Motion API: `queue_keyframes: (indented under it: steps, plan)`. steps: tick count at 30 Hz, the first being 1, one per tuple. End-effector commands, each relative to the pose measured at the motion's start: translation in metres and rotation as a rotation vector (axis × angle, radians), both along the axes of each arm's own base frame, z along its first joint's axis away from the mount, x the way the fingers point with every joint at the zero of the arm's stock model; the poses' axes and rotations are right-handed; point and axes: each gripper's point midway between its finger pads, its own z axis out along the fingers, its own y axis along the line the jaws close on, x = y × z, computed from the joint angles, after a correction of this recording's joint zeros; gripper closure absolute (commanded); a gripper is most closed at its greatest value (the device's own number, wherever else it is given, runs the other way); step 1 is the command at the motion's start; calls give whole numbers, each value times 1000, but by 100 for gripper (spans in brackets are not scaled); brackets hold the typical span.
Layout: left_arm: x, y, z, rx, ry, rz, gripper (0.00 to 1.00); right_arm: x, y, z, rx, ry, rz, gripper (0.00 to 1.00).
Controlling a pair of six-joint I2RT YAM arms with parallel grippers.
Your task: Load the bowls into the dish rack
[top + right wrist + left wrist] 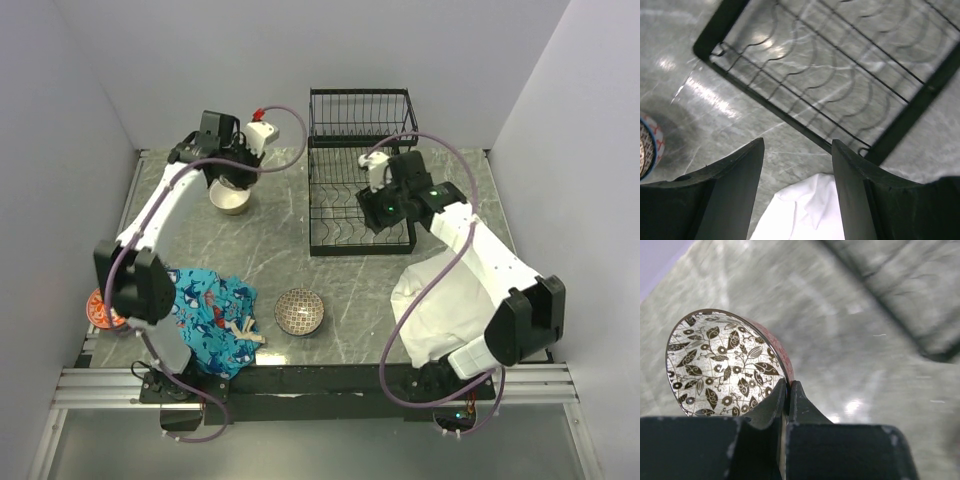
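Note:
My left gripper is shut on the rim of a bowl at the back left of the table. In the left wrist view the fingers pinch the rim of this bowl, which has a dark leaf pattern inside and red outside, and it is tilted. A second patterned bowl sits on the table at front centre; its edge shows in the right wrist view. The black wire dish rack stands at back centre. My right gripper is open and empty over the rack's near base.
A blue patterned cloth lies at front left, with a red dish beside it, partly hidden by the left arm. A white cloth lies at front right under the right arm and shows in the right wrist view.

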Motion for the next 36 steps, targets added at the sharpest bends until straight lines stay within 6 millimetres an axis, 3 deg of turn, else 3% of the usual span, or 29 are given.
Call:
queue_keyframes:
  steps: [1,2,3,4,5,6,8,9,11,12,13,14,15,17,19,20,21,22,24,25,26,29,32,34,36]
  plan:
    - [-63,-48,58,-234,-33,-101,99,6,-39,39,51,-117,-174,36]
    - [-81,-61,80,-317,-63,-147,99,3,-46,36,53,-108,-200,36]
    - [-97,-71,66,-341,-27,-173,99,2,-60,40,56,-115,-246,36]
    - [-109,-79,71,-383,-32,-202,99,2,-66,39,58,-112,-269,36]
    - [-131,-87,88,-450,-51,-256,99,-1,-72,36,64,-98,-297,35]
    - [-141,-99,84,-487,-64,-310,99,-3,-84,37,63,-98,-334,33]
    - [-171,-111,99,-565,-83,-420,99,-8,-97,30,57,-89,-394,29]
    - [-180,-120,92,-592,-90,-468,99,-11,-108,35,54,-114,-432,25]
    - [-194,-129,98,-685,-61,-491,99,-17,-119,28,37,-116,-470,7]
    - [-203,-134,84,-721,-5,-504,99,-22,-123,33,44,-132,-481,7]
    - [-200,-141,99,-776,-71,-541,99,-25,-131,33,31,-138,-510,6]
    - [-205,-145,89,-839,18,-509,99,-30,-135,28,23,-128,-524,1]
    - [-208,-152,94,-884,23,-527,99,-35,-138,32,27,-143,-536,0]
    - [-203,-165,103,-975,31,-523,99,-41,-146,32,35,-140,-582,0]
    - [-196,-178,95,-1023,77,-492,99,-49,-151,34,55,-138,-615,0]
    - [-194,-182,110,-1099,73,-488,99,-52,-156,32,74,-128,-647,0]
    - [-191,-186,109,-1129,91,-474,99,-57,-158,33,78,-128,-652,0]
    - [-179,-192,105,-1153,94,-434,99,-59,-161,33,78,-126,-660,0]
    - [-168,-198,116,-1212,113,-393,99,-65,-167,32,106,-122,-702,0]
    - [-157,-203,107,-1221,144,-359,99,-67,-168,31,110,-119,-709,0]
    - [-151,-206,119,-1256,146,-354,99,-68,-170,30,110,-118,-712,0]
    - [-126,-220,107,-1307,226,-249,99,-75,-169,27,136,-104,-716,0]
    - [-112,-240,110,-1339,214,-219,99,-79,-175,22,150,-97,-745,0]
    - [-107,-258,94,-1331,261,-183,99,-81,-178,19,157,-94,-762,0]
    - [-103,-271,97,-1348,285,-165,98,-81,-179,18,167,-88,-768,0]
